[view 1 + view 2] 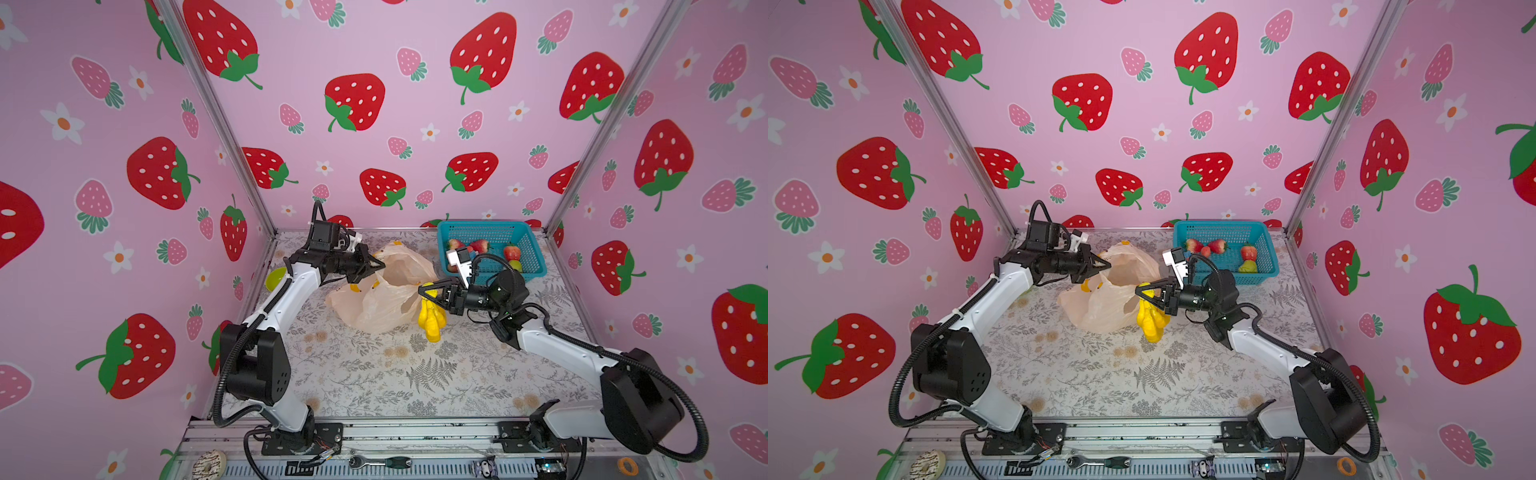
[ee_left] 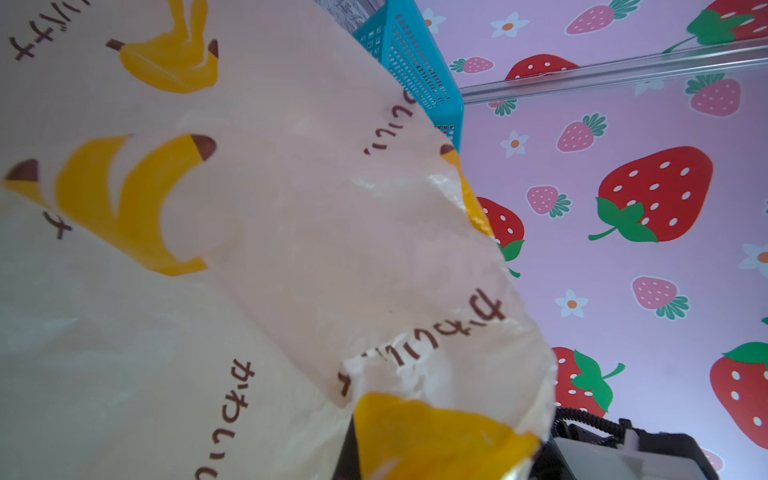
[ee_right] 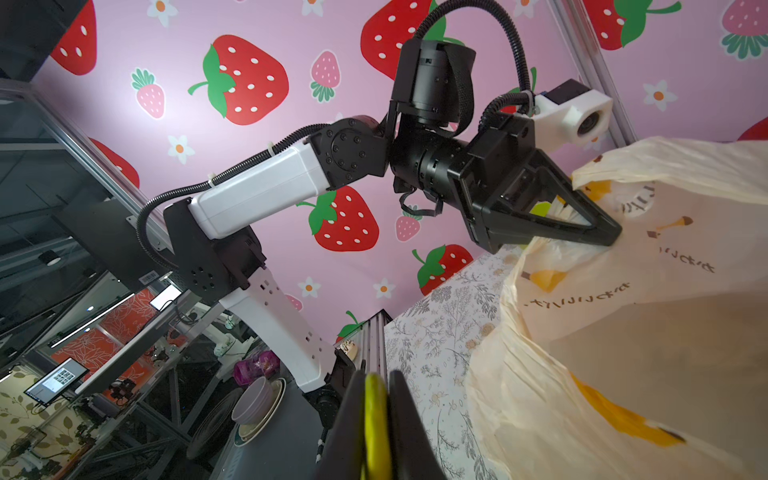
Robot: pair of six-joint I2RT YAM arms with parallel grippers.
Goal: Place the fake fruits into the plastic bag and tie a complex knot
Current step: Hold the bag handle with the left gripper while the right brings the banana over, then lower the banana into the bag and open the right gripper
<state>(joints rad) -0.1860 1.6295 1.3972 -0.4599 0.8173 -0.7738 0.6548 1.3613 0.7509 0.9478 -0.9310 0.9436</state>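
Left gripper (image 1: 377,266) pinches plastic bag (image 1: 374,307) rim, frame centre. Right gripper (image 1: 424,291) clamps bananas (image 1: 433,322) just beside bag mouth, right of centre. Risk: thin film slips, mouth sags, bunch snags rim, drops onto table (image 1: 415,374).

A blue mesh basket (image 1: 484,230) stands at the upper right of the floral table cover (image 1: 374,374) in both top views. A lime-green bowl (image 1: 275,278) sits at the cover's left edge, partly hidden. Pink strawberry wallpaper (image 1: 374,41) fills the walls, split by two slanting metal posts (image 1: 222,124). Along the bottom edge, in front of a metal rail (image 1: 415,432), lie a sprinkled doughnut (image 1: 210,463) at the left, a green-handled ratchet (image 1: 380,461) in the middle and an orange ring (image 1: 627,466) at the right. The right wrist view shows stacked bowls (image 3: 257,401) at lower left.
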